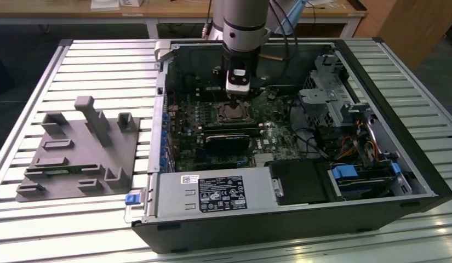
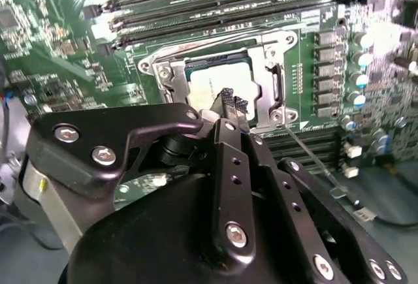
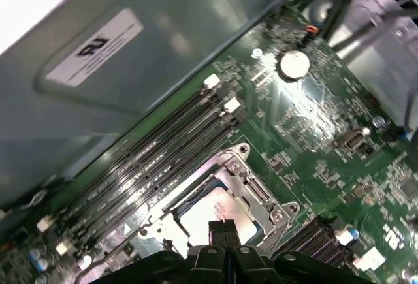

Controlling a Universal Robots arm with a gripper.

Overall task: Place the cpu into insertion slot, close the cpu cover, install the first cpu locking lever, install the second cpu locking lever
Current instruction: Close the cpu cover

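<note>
Silver-grey and flat, the cpu (image 2: 206, 83) seated right beneath the jaws, ringed by the cpu cover (image 2: 215, 44), apparently laid down over it; gripper (image 2: 233, 99) pinched closed on nothing in the second wrist view, tips hovering just above the chip. Judged to be the first-lever stage, with a thin wire locking lever (image 2: 320, 163) sticking out loose just to one side of the jaws across the green motherboard (image 2: 59, 68). Calls for fine aim and a light, steady push on so slim a wire.
</note>
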